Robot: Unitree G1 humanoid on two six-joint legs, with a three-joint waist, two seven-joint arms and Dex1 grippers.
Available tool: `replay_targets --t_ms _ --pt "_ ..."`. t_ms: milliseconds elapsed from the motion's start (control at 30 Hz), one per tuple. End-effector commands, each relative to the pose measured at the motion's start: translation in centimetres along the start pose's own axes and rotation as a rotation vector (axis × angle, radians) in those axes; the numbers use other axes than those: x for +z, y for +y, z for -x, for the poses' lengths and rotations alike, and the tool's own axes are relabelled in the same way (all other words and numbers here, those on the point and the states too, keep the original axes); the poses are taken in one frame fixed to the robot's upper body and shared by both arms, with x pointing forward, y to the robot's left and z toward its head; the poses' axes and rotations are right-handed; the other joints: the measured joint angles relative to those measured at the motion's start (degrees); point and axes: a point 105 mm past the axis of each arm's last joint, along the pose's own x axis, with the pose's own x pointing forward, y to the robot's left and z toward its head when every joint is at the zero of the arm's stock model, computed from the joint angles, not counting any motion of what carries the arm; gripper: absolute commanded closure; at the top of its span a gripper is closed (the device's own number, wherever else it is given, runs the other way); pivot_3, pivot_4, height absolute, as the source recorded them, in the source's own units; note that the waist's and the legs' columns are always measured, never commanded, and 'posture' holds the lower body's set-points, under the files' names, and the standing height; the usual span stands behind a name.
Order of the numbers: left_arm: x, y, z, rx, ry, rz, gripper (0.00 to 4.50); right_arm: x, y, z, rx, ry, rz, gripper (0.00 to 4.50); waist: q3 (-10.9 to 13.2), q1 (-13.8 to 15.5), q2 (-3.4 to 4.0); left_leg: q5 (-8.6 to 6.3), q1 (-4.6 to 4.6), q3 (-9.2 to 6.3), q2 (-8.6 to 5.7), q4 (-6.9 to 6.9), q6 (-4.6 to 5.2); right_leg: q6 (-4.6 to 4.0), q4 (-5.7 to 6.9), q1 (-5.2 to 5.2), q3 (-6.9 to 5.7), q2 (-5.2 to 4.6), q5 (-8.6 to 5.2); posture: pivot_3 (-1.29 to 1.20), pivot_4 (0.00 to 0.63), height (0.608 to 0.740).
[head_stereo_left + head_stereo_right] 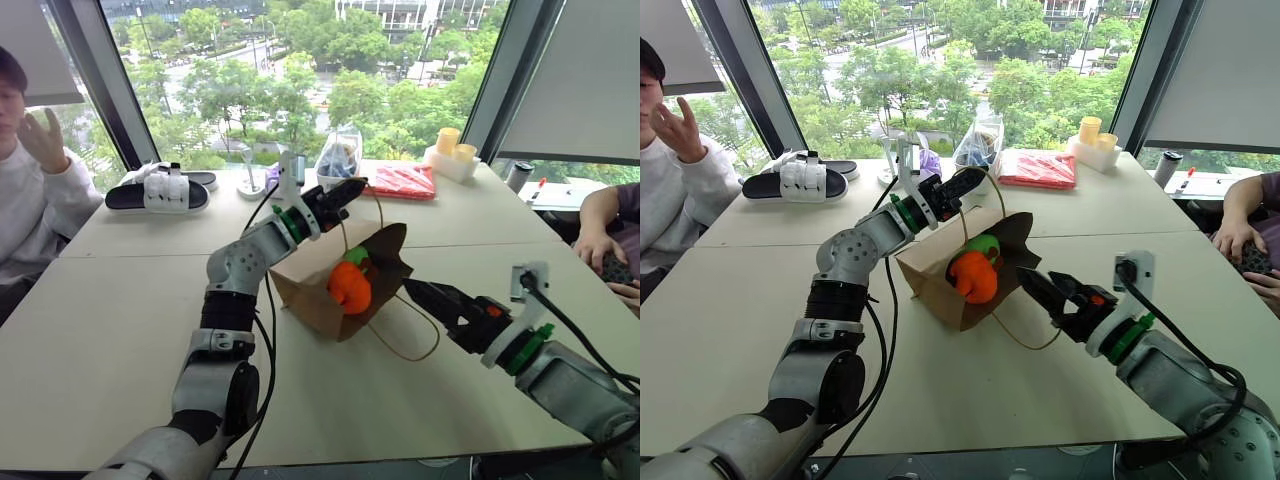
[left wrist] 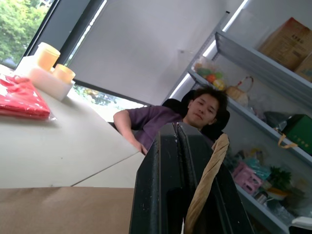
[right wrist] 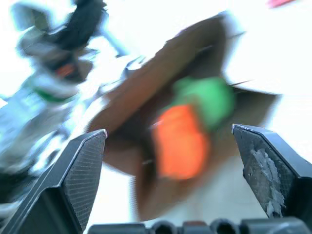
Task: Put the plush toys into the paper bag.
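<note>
While left hand pinches cord handle, brown paper bag gapes, orange toy, green toy inside; right hand spread empty.

I am looking into what seems to be an office or meeting room high up in a building. A broad pale table fills the near and middle ground. Beyond its far edge, tall windows with dark frames look down onto treetops and a street. People sit at the left and right sides. Metal shelving holds boxes and bags.
</note>
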Motion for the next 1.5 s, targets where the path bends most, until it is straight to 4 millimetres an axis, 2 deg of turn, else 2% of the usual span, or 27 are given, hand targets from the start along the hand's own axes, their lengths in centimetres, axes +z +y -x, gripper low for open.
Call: replay_targets --t_ms 33,133,233,367,467,600,700,833,967,1100,1233,1300,1400,1500 --pt "0.5 -1.2 -0.5 -0.052 -0.013 -0.024 4.50 -1.3 -2.6 0.7 -0.098 0.039 0.071 0.07 0.0 0.1 0.00 0.00 -0.02 0.00 0.00 0.01 0.01 0.00 0.00 -0.01 0.00 0.00 0.00 0.00 0.150 0.740" --pt "0.5 -1.3 -0.5 -0.055 -0.010 -0.025 4.50 -2.3 -3.1 0.8 -0.096 0.050 0.056 0.07 0.0 -0.1 0.00 0.00 -0.03 0.00 0.00 0.02 0.01 0.00 0.00 -0.04 0.01 0.00 0.00 0.00 0.150 0.740" --pt "0.4 -1.2 -0.5 -0.050 -0.002 -0.042 4.50 -5.3 -4.2 1.1 -0.109 0.115 -0.030 0.07 0.0 0.0 0.01 0.00 -0.01 -0.01 0.02 0.01 0.01 0.00 0.01 -0.04 0.00 0.01 0.00 0.00 0.150 0.740" --pt "0.4 -1.1 -0.4 -0.045 -0.002 -0.042 4.50 -7.2 -3.0 1.1 -0.036 0.148 -0.130 0.07 0.0 0.0 0.00 0.00 -0.01 -0.01 0.01 0.02 0.01 0.00 0.01 -0.04 0.01 0.00 0.00 0.00 0.150 0.740" --pt "0.4 -0.8 -0.2 -0.034 -0.005 -0.045 4.50 -8.3 -3.0 1.1 -0.040 0.164 -0.136 0.89 0.0 0.0 0.01 -0.01 -0.01 -0.01 0.01 0.03 0.00 0.00 0.00 -0.03 0.01 0.00 0.00 0.00 0.150 0.740" --pt "0.6 -0.8 -0.1 -0.031 -0.006 -0.046 4.50 -8.1 -2.8 0.9 -0.043 0.130 -0.156 2.83 0.0 0.0 0.01 -0.01 -0.01 -0.03 0.01 0.03 0.00 0.00 0.01 -0.03 0.01 0.00 0.00 0.00 0.150 0.740" --pt "0.6 -0.7 0.0 -0.029 -0.006 -0.046 4.50 -7.4 -2.5 0.7 -0.027 0.096 -0.174 4.46 0.0 0.0 0.01 -0.01 -0.01 -0.03 0.01 0.03 0.00 0.00 0.01 -0.03 0.01 0.00 0.00 0.00 0.150 0.740" --pt "0.7 -0.7 -0.1 -0.029 -0.005 -0.048 4.50 -6.7 -2.3 0.7 -0.013 0.072 -0.178 4.46 0.0 0.0 0.01 -0.01 -0.01 -0.03 0.00 0.03 0.00 0.00 0.01 -0.03 0.01 0.00 0.00 0.00 0.150 0.740" --pt "0.7 -0.9 -0.2 -0.034 0.013 -0.078 4.50 -4.4 -0.1 0.8 0.120 0.010 -0.206 4.46 0.0 0.0 0.01 -0.01 -0.01 -0.04 0.00 0.03 0.00 0.00 0.01 -0.03 0.00 0.00 0.00 0.00 0.150 0.740" --pt "1.0 -1.2 -0.3 -0.014 0.074 -0.205 4.50 -0.2 3.3 1.6 0.327 -0.063 -0.237 4.46 0.0 -0.1 0.00 -0.01 -0.02 -0.03 0.00 0.06 0.00 0.00 0.01 -0.02 0.02 0.00 0.00 0.00 0.150 0.740" --pt "4.5 -3.1 -0.6 -0.041 -0.004 -0.157 4.50 5.8 6.1 2.0 0.525 -0.197 -0.255 4.46 0.0 0.0 -0.05 -0.01 -0.06 -0.07 0.01 0.11 0.01 0.00 0.01 -0.01 -0.02 0.00 0.00 0.00 0.150 0.740" --pt "5.6 -3.4 -0.7 -0.030 -0.036 -0.100 4.50 8.3 6.9 2.1 0.596 -0.268 -0.280 4.46 0.0 0.0 -0.07 -0.03 -0.09 -0.08 0.01 0.17 0.03 0.00 0.00 0.00 -0.03 0.00 0.00 0.00 0.150 0.740" --pt "6.2 -2.9 -0.7 0.022 -0.057 -0.051 4.50 9.8 7.7 1.7 0.657 -0.317 -0.299 4.46 0.0 0.0 -0.04 -0.06 -0.03 -0.11 0.02 0.17 0.09 0.02 0.00 0.07 -0.09 0.00 -0.01 0.00 0.150 0.740" --pt "5.2 -1.4 -0.2 0.092 -0.040 -0.068 4.50 10.1 7.6 1.0 0.659 -0.317 -0.327 4.46 0.0 0.0 -0.04 -0.06 -0.06 -0.11 0.00 0.19 0.09 0.02 0.01 0.05 -0.09 0.00 -0.01 0.00 0.150 0.740"
